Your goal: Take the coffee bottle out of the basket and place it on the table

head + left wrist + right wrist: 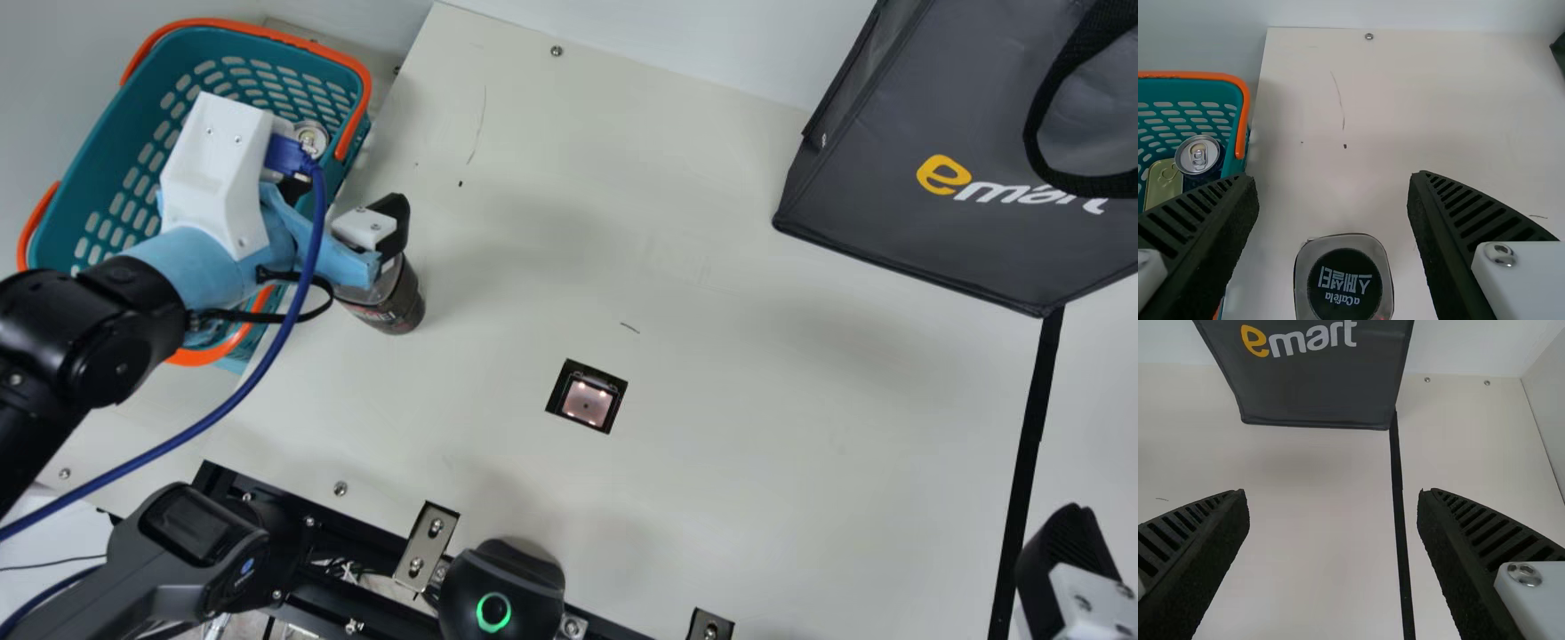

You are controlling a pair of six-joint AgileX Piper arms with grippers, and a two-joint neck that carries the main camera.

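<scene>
In the main view my left gripper (pixel 345 203) is over the basket's right edge and the table beside it, its fingers apart. Just below it, the coffee bottle (pixel 396 300) stands upright on the table, outside the basket (pixel 107 147) and close to its right side. The left wrist view has the bottle's dark cap (pixel 1345 285) low between the spread fingers of my left gripper (pixel 1335 180), with a gap on either side. At the main view's lower right corner is part of my right gripper (pixel 1067 560); in the right wrist view that gripper (pixel 1333 497) is open and holds nothing.
A can (pixel 310 138) stands inside the basket, beside a gold tin (pixel 1163 183). A large dark bag (pixel 898 222) occupies the table's back right. Black tape (pixel 1031 444) runs down the right side, and a square cutout (pixel 587 397) lies mid-table.
</scene>
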